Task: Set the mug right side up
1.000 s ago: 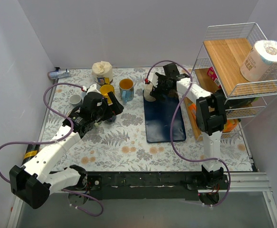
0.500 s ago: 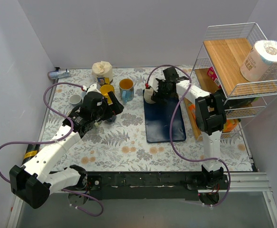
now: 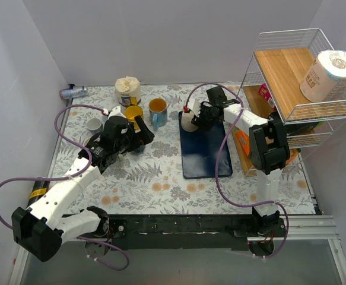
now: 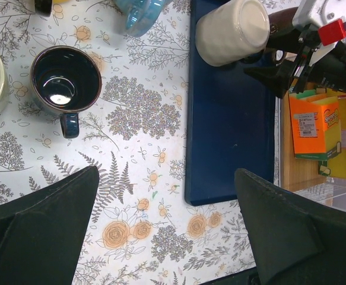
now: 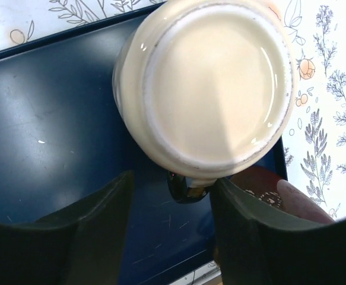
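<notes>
1. At the far left corner of the blue mat (image 3: 205, 151) the cream mug (image 5: 211, 83) stands mouth down. Its glazed base faces straight into my right wrist camera, so it is not yet turned.
2. My right pincer (image 5: 173, 181) sits low against the mug, fingers apart on either side of the dark handle (image 5: 187, 191). I read that as lining up a grip there, since the handle gives a firm hold for lifting the mug and rolling it over. I can't confirm that either pad presses on it.
3. My left pincer (image 4: 165, 178) hangs spread wide over the flowered surface (image 3: 155, 172), holding nothing and well apart from the cream mug. I judge it is parked there to stay out of the right arm's way.
4. A dark blue mug (image 4: 64, 82) stands upright under the left wrist, mouth up, so it needs nothing from me.
5. Writing: the orange packs (image 4: 309, 122) in the wire rack (image 3: 291, 77) beside the mat carry white lettering. I can make out "Dadd" and something like "Spon"; the rest is cut off. The cream mug's base shows no mark I can read.
</notes>
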You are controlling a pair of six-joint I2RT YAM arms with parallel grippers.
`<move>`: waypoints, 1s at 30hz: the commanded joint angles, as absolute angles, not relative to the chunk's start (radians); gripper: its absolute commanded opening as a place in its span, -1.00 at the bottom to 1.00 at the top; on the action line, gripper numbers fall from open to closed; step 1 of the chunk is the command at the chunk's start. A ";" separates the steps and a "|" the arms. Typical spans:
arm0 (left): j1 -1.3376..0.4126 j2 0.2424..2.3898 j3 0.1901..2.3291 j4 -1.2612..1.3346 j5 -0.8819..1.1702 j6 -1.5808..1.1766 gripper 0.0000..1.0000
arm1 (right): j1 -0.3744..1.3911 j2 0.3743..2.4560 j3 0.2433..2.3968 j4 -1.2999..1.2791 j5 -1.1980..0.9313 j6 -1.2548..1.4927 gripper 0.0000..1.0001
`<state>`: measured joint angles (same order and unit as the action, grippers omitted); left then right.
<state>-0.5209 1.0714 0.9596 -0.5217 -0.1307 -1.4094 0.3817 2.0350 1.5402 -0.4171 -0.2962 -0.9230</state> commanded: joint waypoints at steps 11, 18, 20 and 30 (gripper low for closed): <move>-0.526 1.043 0.946 -0.518 -0.137 -1.408 0.96 | 0.406 2.017 1.497 -0.259 -0.223 -0.888 0.04; -0.526 1.054 0.962 -0.520 -0.140 -1.405 0.96 | 0.416 2.039 1.520 -0.239 -0.144 -0.876 -0.97; -0.525 1.055 0.965 -0.520 -0.140 -1.404 0.96 | 0.417 2.028 1.510 -0.236 -0.143 -0.874 -0.97; -0.526 1.045 0.962 -0.494 -0.129 -1.394 0.96 | 0.417 1.956 1.543 -0.319 -0.173 -0.670 -0.97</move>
<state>-0.5209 1.0698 0.9543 -0.5194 -0.1307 -1.4094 0.4137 2.0254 1.4956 -0.2626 -0.1627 -0.8150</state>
